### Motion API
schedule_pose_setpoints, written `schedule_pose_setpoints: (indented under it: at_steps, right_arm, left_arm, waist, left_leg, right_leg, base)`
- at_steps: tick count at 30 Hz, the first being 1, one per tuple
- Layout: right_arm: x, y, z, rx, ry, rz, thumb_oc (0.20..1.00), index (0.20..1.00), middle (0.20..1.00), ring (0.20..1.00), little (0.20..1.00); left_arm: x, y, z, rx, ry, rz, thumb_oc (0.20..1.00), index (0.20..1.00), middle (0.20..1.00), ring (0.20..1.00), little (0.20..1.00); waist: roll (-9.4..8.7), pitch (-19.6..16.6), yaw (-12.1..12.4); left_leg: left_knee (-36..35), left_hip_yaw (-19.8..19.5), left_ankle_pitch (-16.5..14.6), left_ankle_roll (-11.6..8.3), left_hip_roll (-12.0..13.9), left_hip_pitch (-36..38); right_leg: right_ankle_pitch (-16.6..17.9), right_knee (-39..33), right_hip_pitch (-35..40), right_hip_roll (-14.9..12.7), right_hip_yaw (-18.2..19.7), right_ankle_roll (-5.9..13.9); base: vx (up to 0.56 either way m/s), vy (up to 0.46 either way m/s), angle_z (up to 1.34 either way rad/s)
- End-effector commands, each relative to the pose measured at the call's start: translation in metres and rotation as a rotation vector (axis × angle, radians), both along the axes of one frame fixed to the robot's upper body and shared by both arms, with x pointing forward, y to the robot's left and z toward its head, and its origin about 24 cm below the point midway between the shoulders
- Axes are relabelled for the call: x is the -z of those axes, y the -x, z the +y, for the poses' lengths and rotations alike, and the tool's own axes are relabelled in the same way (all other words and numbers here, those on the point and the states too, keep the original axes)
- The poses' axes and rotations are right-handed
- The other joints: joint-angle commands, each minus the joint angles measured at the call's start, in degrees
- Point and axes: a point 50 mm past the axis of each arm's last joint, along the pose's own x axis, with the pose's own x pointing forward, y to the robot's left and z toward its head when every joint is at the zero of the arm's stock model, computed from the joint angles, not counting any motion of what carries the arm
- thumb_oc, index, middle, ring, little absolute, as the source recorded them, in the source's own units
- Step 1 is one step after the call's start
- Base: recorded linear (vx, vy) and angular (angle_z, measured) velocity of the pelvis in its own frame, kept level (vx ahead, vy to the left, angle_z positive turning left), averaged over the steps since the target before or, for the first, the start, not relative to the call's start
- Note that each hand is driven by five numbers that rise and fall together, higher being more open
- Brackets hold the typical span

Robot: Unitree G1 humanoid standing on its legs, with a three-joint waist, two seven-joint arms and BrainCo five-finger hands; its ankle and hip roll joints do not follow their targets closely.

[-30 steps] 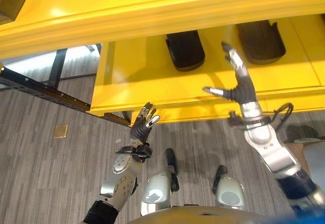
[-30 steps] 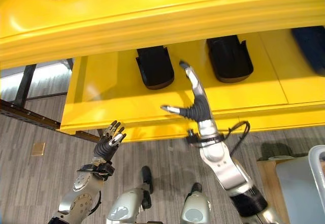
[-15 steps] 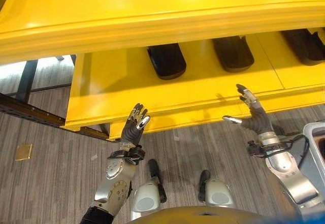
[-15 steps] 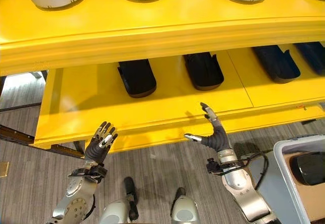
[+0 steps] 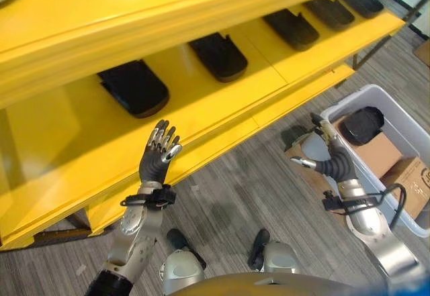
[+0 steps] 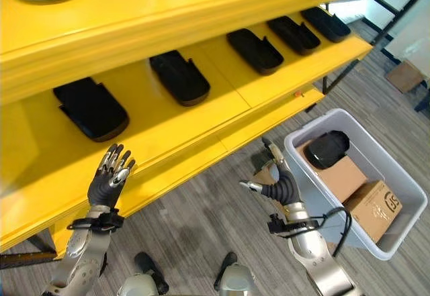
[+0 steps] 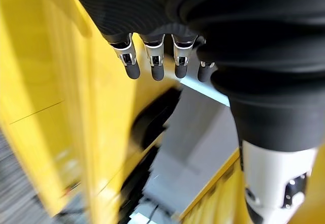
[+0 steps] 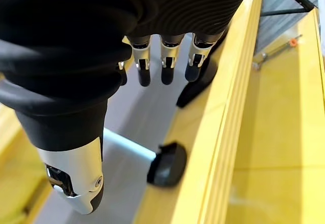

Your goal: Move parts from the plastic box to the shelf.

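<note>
Both hands are being held up empty with fingers spread: the left hand (image 5: pixel 158 158) is raised in front of the yellow shelf (image 5: pixel 222 125), near its front edge, and the right hand (image 5: pixel 329 162) is being held just beside the rim of the plastic box (image 5: pixel 376 101). One dark part (image 5: pixel 361 125) is lying in the box on top of cardboard cartons (image 5: pixel 386 162). Other dark parts (image 5: pixel 134 88) are sitting in a row along the shelf's lower level.

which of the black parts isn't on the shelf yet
The black part lying in the grey plastic box, atop a cardboard carton; the other black parts sit in a row on the yellow shelf.
</note>
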Motion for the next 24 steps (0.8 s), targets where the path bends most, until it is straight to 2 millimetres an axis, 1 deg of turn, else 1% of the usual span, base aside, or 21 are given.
schedule_pose_setpoints:
  at_steps: [1, 2, 3, 4, 5, 6, 7, 8, 9, 10, 12, 13, 16, 17, 18, 19, 21, 22, 23, 24]
  right_arm:
    - [-0.005, -0.007, -0.013, 0.096, 0.034, -0.025, 1.0, 1.0, 1.0, 1.0, 1.0]
    - [-0.002, -0.007, -0.017, 0.111, 0.048, -0.011, 1.0, 1.0, 1.0, 1.0, 1.0]
    - [0.004, -0.009, -0.024, 0.111, 0.117, 0.04, 1.0, 1.0, 1.0, 1.0, 1.0]
    - [0.012, -0.015, -0.027, 0.095, 0.135, 0.109, 1.0, 1.0, 1.0, 1.0, 1.0]
    - [0.011, -0.018, -0.027, 0.082, 0.139, 0.105, 1.0, 1.0, 1.0, 1.0, 1.0]
    - [0.009, -0.023, -0.025, 0.038, 0.168, 0.086, 1.0, 1.0, 1.0, 1.0, 1.0]
    - [0.009, -0.024, -0.024, 0.027, 0.171, 0.085, 1.0, 1.0, 1.0, 1.0, 1.0]
    - [0.009, -0.027, -0.019, -0.004, 0.179, 0.093, 1.0, 1.0, 1.0, 1.0, 1.0]
    - [0.01, -0.031, -0.014, -0.031, 0.178, 0.108, 1.0, 1.0, 1.0, 1.0, 1.0]
    - [0.01, -0.037, -0.009, -0.059, 0.155, 0.127, 1.0, 1.0, 1.0, 1.0, 1.0]
    - [0.011, -0.04, -0.008, -0.043, 0.128, 0.131, 1.0, 1.0, 1.0, 1.0, 1.0]
    - [0.015, -0.04, -0.007, -0.021, 0.093, 0.15, 1.0, 1.0, 1.0, 1.0, 1.0]
    - [0.023, -0.038, -0.006, 0.014, 0.034, 0.189, 1.0, 1.0, 1.0, 1.0, 1.0]
    - [0.031, -0.036, -0.002, 0.044, -0.023, 0.211, 1.0, 1.0, 1.0, 1.0, 1.0]
    - [0.032, -0.036, 0.0, 0.052, -0.037, 0.207, 1.0, 1.0, 1.0, 1.0, 1.0]
    - [0.032, -0.038, 0.004, 0.04, -0.032, 0.201, 1.0, 1.0, 1.0, 1.0, 1.0]
    - [0.031, -0.04, 0.01, 0.023, -0.012, 0.178, 1.0, 1.0, 1.0, 1.0, 1.0]
    - [0.029, -0.041, 0.013, 0.017, -0.009, 0.164, 1.0, 1.0, 1.0, 1.0, 1.0]
    - [0.028, -0.042, 0.017, -0.002, -0.015, 0.166, 1.0, 1.0, 1.0, 1.0, 1.0]
    - [0.027, -0.042, 0.019, -0.007, -0.028, 0.167, 1.0, 1.0, 1.0, 1.0, 1.0]
  left_arm:
    - [-0.021, -0.007, -0.003, -0.007, -0.014, -0.142, 1.0, 1.0, 1.0, 1.0, 1.0]
    - [-0.023, -0.008, -0.003, 0.001, -0.005, -0.155, 1.0, 1.0, 1.0, 1.0, 1.0]
    - [-0.027, -0.011, -0.005, 0.045, -0.05, -0.185, 1.0, 1.0, 1.0, 1.0, 1.0]
    - [-0.032, -0.015, -0.013, 0.146, -0.103, -0.225, 1.0, 1.0, 1.0, 1.0, 1.0]
    - [-0.033, -0.016, -0.013, 0.148, -0.109, -0.239, 1.0, 1.0, 1.0, 1.0, 1.0]
    - [-0.031, -0.015, -0.007, 0.11, -0.071, -0.215, 1.0, 1.0, 1.0, 1.0, 1.0]
    - [-0.029, -0.015, -0.004, 0.092, -0.049, -0.198, 1.0, 1.0, 1.0, 1.0, 1.0]
    - [-0.025, -0.015, 0.001, 0.048, -0.031, -0.168, 1.0, 1.0, 1.0, 1.0, 1.0]
    - [-0.023, -0.016, 0.005, 0.013, -0.054, -0.158, 1.0, 1.0, 1.0, 1.0, 1.0]
    - [-0.024, -0.017, 0.007, -0.003, -0.094, -0.154, 1.0, 1.0, 1.0, 1.0, 1.0]
    - [-0.022, -0.015, 0.007, 0.018, -0.094, -0.145, 1.0, 1.0, 1.0, 1.0, 1.0]
    - [-0.02, -0.014, 0.007, 0.035, -0.101, -0.134, 1.0, 1.0, 1.0, 1.0, 1.0]
    - [-0.015, -0.013, 0.006, 0.065, -0.097, -0.12, 1.0, 1.0, 1.0, 1.0, 1.0]
    - [-0.01, -0.012, 0.002, 0.09, -0.11, -0.112, 1.0, 1.0, 1.0, 1.0, 1.0]
    - [-0.009, -0.012, -0.001, 0.103, -0.118, -0.116, 1.0, 1.0, 1.0, 1.0, 1.0]
    - [-0.009, -0.012, -0.002, 0.107, -0.12, -0.121, 1.0, 1.0, 1.0, 1.0, 1.0]
    - [-0.008, -0.012, -0.006, 0.131, -0.128, -0.13, 1.0, 1.0, 1.0, 1.0, 1.0]
    - [-0.006, -0.013, -0.009, 0.15, -0.129, -0.125, 1.0, 1.0, 1.0, 1.0, 1.0]
    - [-0.001, -0.014, -0.009, 0.143, -0.127, -0.098, 1.0, 1.0, 1.0, 1.0, 1.0]
    - [0.001, -0.015, -0.009, 0.143, -0.126, -0.085, 1.0, 1.0, 1.0, 1.0, 1.0]
  waist:
    - [-1.4, -0.77, -0.89]
    - [-1.38, -0.82, -1.39]
    - [-1.1, -0.87, -2.15]
    - [-0.85, -0.97, -2.21]
    - [-0.72, -0.98, -2.15]
    - [-0.51, -1.26, -1.25]
    - [-0.49, -1.34, -1.0]
    - [-0.23, -1.54, 0.1]
    - [-0.02, -1.74, 1.33]
    - [-0.03, -1.86, 3.28]
    - [0.34, -2.17, 4.3]
    - [0.85, -2.48, 4.74]
    - [1.6, -2.86, 5.36]
    - [2.06, -2.84, 6.08]
    - [2.13, -2.75, 6.46]
    - [2.12, -2.63, 7.01]
    - [2.02, -2.45, 7.5]
    - [1.95, -2.42, 7.41]
    - [1.94, -2.89, 6.96]
    - [1.92, -3.1, 6.79]
  left_leg:
    - [1.48, -3.29, -5.1, -0.19, -0.72, -0.31]
    - [1.32, -3.21, -4.33, -0.97, 0.02, -0.15]
    - [1.3, -3.78, -2.71, -2.46, 1.29, 0.03]
    - [1.17, -5.08, -2.46, -2.89, 1.47, 0.53]
    - [1.06, -5.82, -2.67, -3.01, 1.3, 0.71]
    - [1.27, -10.29, -3.48, -3.21, 0.44, 0.45]
    - [1.43, -11.66, -3.7, -3.22, 0.18, 0.28]
    - [1.86, -17.18, -3.83, -3.13, -1.18, -0.34]
    - [2.26, -22.84, -4.47, -2.61, -3.23, -1.28]
    - [2.71, -29.27, -5.22, -0.88, -7.03, -3.35]
    - [1.1, -31.59, -5.51, -0.57, -8.85, -4.06]
    - [-0.77, -32.3, -3.98, -1.09, -9.14, -4.95]
    - [-3.66, -33.04, -1.48, -1.69, -9.42, -5.85]
    - [-4.02, -34.84, 0.34, -2.0, -9.55, -8.2]
    - [-3.62, -36.13, 0.51, -1.91, -9.83, -9.19]
    - [-2.75, -38.24, -0.03, -1.56, -10.51, -10.02]
    - [-1.59, -39.27, -1.19, -0.99, -11.06, -10.1]
    - [-0.65, -38.49, -1.84, -0.7, -11.22, -10.04]
    - [-0.08, -37.7, -3.23, 0.12, -11.78, -9.21]
    - [-0.17, -37.29, -3.66, 0.39, -11.93, -8.61]
  right_leg:
    - [-0.9, 0.0, 2.88, 0.36, 3.78, 2.57]
    - [-0.71, -0.86, 3.0, 0.95, 4.04, 2.23]
    - [-0.86, -1.83, 2.92, 2.36, 5.01, 1.45]
    - [-0.87, -2.22, 2.73, 3.03, 5.71, 0.74]
    - [-0.88, -2.24, 2.59, 3.22, 6.03, 0.62]
    - [-1.22, -1.9, 2.03, 3.81, 7.47, 0.38]
    - [-1.3, -1.77, 1.83, 3.92, 7.97, 0.35]
    - [-1.48, -1.79, 1.52, 4.55, 10.4, 0.19]
    - [-1.72, -1.98, 1.41, 5.24, 13.08, -0.12]
    - [-0.85, -3.38, 1.33, 6.42, 16.54, -1.09]
    - [-0.85, -4.4, 1.97, 6.96, 17.69, -1.01]
    - [-0.89, -4.9, 2.38, 7.3, 17.82, -0.93]
    - [-1.49, -4.98, 3.48, 7.65, 17.6, -0.93]
    - [-2.19, -4.58, 4.47, 8.03, 18.23, -1.38]
    - [-2.63, -4.21, 4.77, 8.16, 18.75, -1.59]
    - [-3.17, -3.58, 4.91, 8.32, 19.56, -1.74]
    - [-3.87, -2.65, 4.93, 8.25, 19.94, -1.71]
    - [-4.3, -2.11, 4.95, 8.17, 19.96, -1.84]
    - [-4.97, -0.98, 4.69, 8.13, 20.13, -1.87]
    - [-5.17, -0.55, 4.56, 8.13, 20.12, -1.81]
  base:
    - [0.09, -0.277, -0.46]
    - [0.14, -0.403, -0.62]
    - [0.18, -0.503, -0.61]
    - [0.15, -0.411, -0.69]
    - [0.12, -0.242, -0.6]
    - [0.09, -0.132, -0.54]
    - [0.16, -0.113, -0.65]
    - [0.19, -0.07, -0.87]
    - [0.24, -0.124, -1.55]
    - [0.21, -0.112, -1.65]
    - [0.19, -0.046, -1.26]
    - [0.21, 0.028, -0.87]
    - [0.21, 0.063, -0.37]
    - [0.27, 0.099, -0.31]
    - [0.3, 0.119, -0.37]
    - [0.18, 0.088, -0.22]
    - [0.15, 0.094, -0.39]
    - [0.2, 0.188, -0.68]
    - [0.2, 0.198, -0.55]
    - [0.17, 0.174, -0.5]
